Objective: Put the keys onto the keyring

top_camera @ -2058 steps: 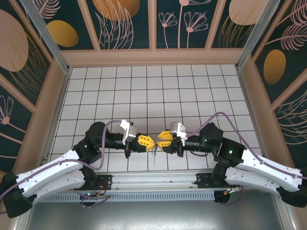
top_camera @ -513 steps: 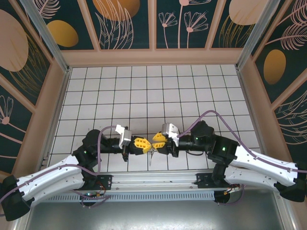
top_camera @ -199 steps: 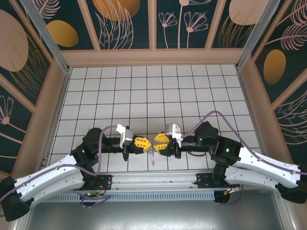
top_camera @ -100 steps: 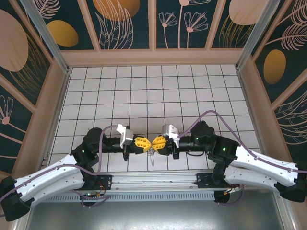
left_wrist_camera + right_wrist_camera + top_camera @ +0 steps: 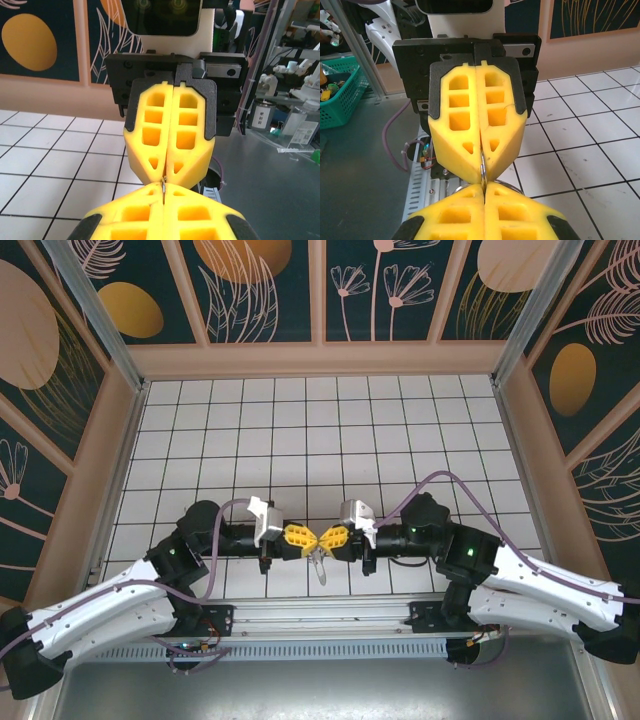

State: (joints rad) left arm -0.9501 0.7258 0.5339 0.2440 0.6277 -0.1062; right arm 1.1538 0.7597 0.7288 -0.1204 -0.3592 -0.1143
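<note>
L gripper (image 5: 306,538) & R gripper (image 5: 326,537) tip-to-tip above counter (image 5: 300,430), both jaws clamped tight on thin keyring (image 5: 483,172).

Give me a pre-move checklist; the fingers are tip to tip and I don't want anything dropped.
1. Left gripper shut: ok.
2. Right gripper shut: ok.
3. Grippers lined up tip to tip: ok.
4. Keyring pinched at both seams: ok; thin wire runs from one seam into the other.
5. Dangling piece identified, threaded or not: cannot tell, too small.
6. Grip depth on keyring: shallow, the wire is at the tips of the seams.
</note>
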